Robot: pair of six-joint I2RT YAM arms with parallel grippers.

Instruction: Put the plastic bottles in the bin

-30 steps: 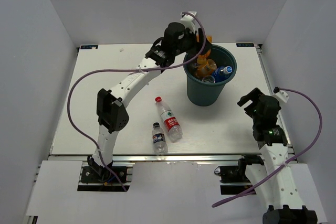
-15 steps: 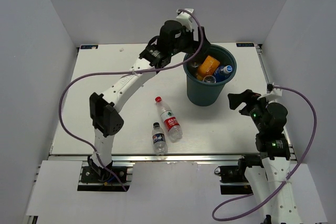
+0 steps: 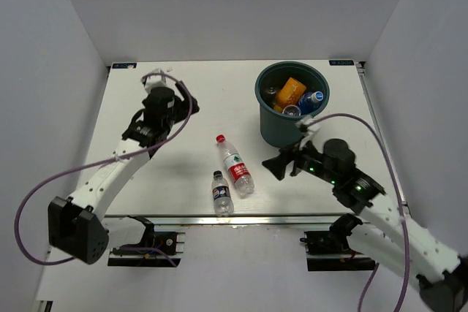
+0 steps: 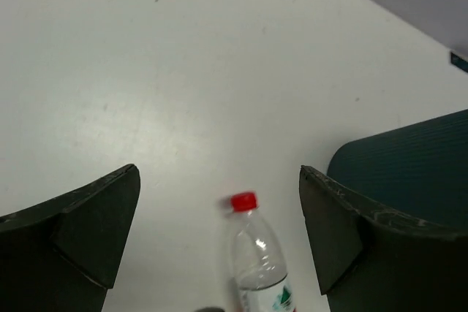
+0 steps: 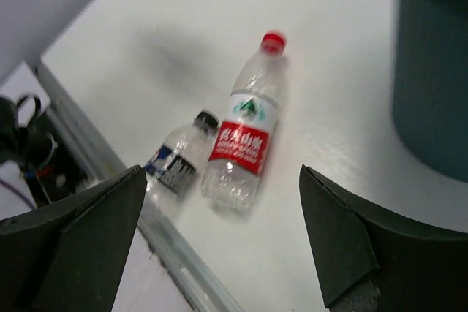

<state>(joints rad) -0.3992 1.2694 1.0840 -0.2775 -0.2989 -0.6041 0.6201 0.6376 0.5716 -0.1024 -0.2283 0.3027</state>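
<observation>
My left gripper (image 4: 217, 177) hangs spread wide and empty over the table's left side. Two bottles remain out, lying near the front edge: the dark-label bottle (image 3: 221, 193), then the red-label bottle (image 3: 235, 166) just beside it. My right gripper (image 3: 276, 166), unclenched and empty, sits just right of them. The bin (image 3: 281, 133), far right, holds an orange bottle (image 3: 291, 91), a blue-label bottle (image 3: 314, 97) and probably more I can't count.

Teal bin (image 3: 284, 131) upright at 1 o'clock, bottles (image 3: 291, 93) held inside; red-cap bottle (image 3: 235, 164) and dark-label bottle (image 3: 221, 193) laid flat at 6 o'clock.
</observation>
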